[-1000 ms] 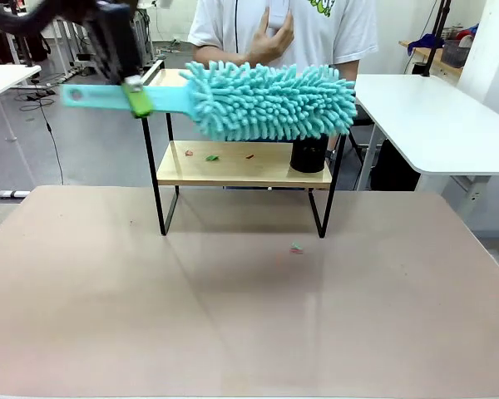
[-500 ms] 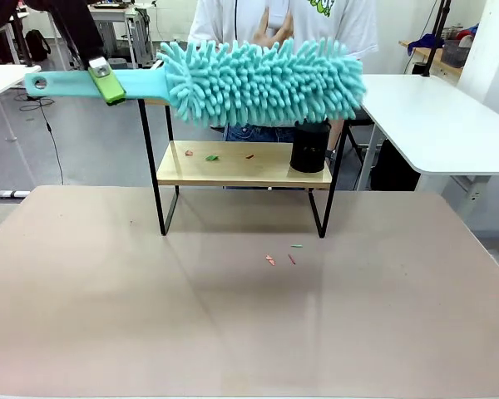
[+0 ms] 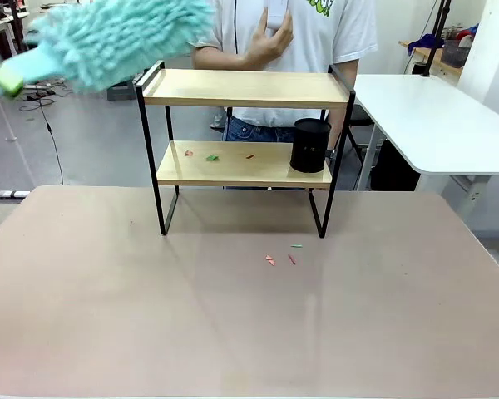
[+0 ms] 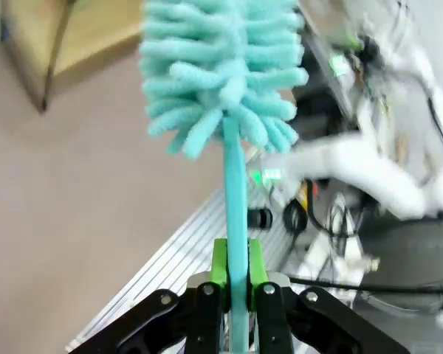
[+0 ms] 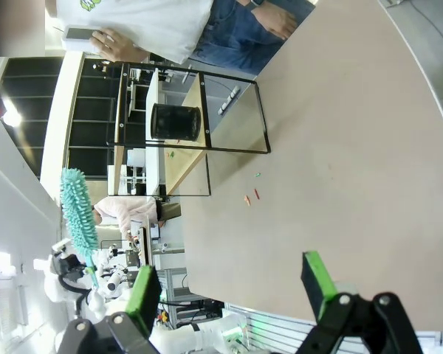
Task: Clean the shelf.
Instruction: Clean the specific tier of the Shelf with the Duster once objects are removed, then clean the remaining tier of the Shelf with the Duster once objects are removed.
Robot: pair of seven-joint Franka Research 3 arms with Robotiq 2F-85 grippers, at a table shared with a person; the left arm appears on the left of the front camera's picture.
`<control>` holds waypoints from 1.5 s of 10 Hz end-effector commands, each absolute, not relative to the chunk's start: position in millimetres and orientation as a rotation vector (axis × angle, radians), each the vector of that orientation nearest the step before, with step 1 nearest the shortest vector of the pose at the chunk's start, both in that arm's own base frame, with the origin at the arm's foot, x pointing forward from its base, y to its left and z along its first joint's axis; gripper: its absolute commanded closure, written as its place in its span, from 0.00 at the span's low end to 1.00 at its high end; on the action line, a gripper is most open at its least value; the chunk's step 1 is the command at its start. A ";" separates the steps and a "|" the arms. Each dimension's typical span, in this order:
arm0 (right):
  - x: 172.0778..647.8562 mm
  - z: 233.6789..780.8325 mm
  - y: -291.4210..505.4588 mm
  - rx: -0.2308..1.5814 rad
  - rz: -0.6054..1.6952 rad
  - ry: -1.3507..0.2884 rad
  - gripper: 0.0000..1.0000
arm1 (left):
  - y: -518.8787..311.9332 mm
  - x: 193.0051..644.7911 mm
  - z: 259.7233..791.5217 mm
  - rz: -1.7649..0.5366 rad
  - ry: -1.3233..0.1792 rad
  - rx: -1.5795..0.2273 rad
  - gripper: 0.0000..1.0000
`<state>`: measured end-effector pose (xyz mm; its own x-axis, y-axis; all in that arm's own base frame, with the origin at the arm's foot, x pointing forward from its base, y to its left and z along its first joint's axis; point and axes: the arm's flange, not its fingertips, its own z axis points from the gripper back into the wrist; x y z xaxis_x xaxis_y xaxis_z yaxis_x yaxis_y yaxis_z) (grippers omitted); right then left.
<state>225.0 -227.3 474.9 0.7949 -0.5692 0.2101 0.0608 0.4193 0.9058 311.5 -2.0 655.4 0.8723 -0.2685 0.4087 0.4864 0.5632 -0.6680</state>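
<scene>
The shelf stands at the back edge of the table, its top board bare. On its lower board lie small coloured scraps and a black cup. My left gripper is at the far upper left, shut on the handle of a turquoise fluffy duster, which hangs in the air left of the shelf. In the left wrist view the green pads clamp the handle below the duster head. My right gripper is open and holds nothing, far from the shelf.
Three small scraps lie on the beige table in front of the shelf. A person stands behind the shelf with a hand raised. A white side table stands at the right.
The duster swept forward off the top board, then up and away to the upper left. Scraps dropped from the shelf onto the table in front.
</scene>
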 end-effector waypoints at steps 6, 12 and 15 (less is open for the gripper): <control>227.0 476.3 -226.7 1.087 -0.400 -0.575 0.00 | 49.5 339.6 499.3 0.225 -0.291 -0.955 0.87; 227.0 476.3 -226.7 1.087 -0.400 -0.575 0.00 | 65.0 312.7 500.5 0.280 -0.353 -0.960 0.87; 227.0 476.3 -226.7 1.087 -0.400 -0.575 0.00 | 65.0 312.7 500.5 0.280 -0.353 -0.960 0.87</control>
